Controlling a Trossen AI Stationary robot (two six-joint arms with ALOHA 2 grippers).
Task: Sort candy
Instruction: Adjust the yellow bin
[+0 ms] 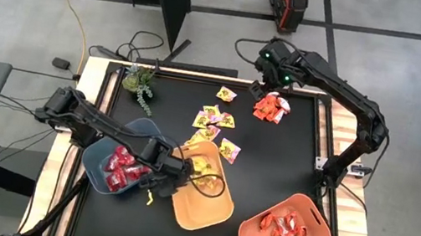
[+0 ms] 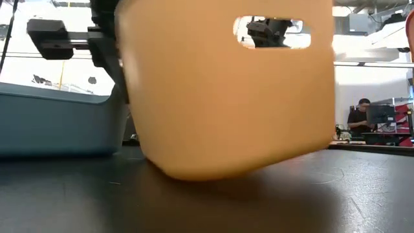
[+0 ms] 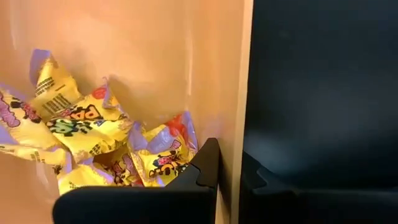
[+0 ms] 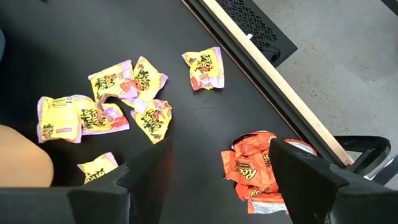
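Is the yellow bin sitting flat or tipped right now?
Tipped. The left gripper clamps the yellow bin's wall, and in the low view its base slants, one side lifted off the table.

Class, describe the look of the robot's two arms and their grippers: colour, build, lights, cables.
Both arms are dark, jointed segments. The right gripper has two broad, flat black fingers; small green lights glow on its wrist. The left gripper has matching black fingers. Dark cables trail near the right arm's base.

High view looks straight down; low view sits against the yellow bin (image 2: pixel 226 90).
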